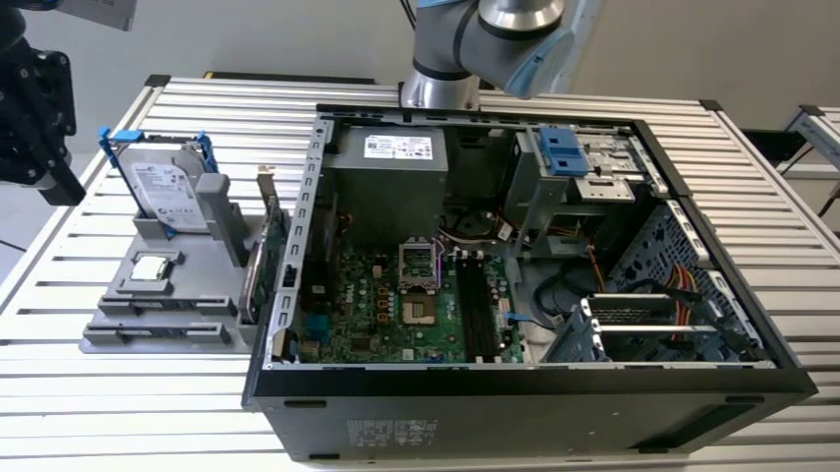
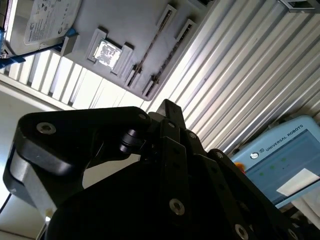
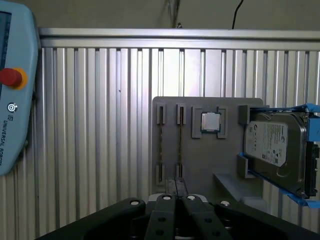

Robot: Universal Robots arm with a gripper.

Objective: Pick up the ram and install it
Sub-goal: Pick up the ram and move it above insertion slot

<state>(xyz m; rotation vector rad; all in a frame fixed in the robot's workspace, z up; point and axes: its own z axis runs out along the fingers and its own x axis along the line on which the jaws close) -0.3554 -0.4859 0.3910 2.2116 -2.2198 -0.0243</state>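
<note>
So the ram [image 3: 179, 145] is a thin dark strip standing on edge in a flat gray holder [image 3: 200, 165], its ends caught in little clips. A twin strip [image 3: 161, 145] sits just beside it. Next along the holder is a square silver chip [image 3: 211, 121] in a shallow pocket. Past that is a hard drive [image 3: 275, 145] in a blue frame, propped upright.

In the first wrist view the end effector [image 3: 176, 184] has its two black fingers pressed together with nothing between them, tips lined up with the ram's near end. The second wrist view looks across the end effector's [image 2: 169, 106] bolted linkage. There the ram [image 2: 151, 44] is well apart from it, so no contact.

Both wrist views catch a pale blue teach pendant [image 3: 12, 90] lying on the ribbed aluminium counter [image 3: 100, 125]; the red button shows in the first one.

The exterior view gives the rest. An open black case [image 1: 525, 379] lies on its side on the counter, with a green motherboard [image 1: 381, 305] inside and long black slots [image 1: 475, 305] next to a bare socket. A green card [image 1: 270, 256] with a metal bracket stands between holder and case. The arm [image 1: 486, 34], silver with a blue cap, rises behind the case. From here the holder's ram slots are too small to make out the strips.
</note>
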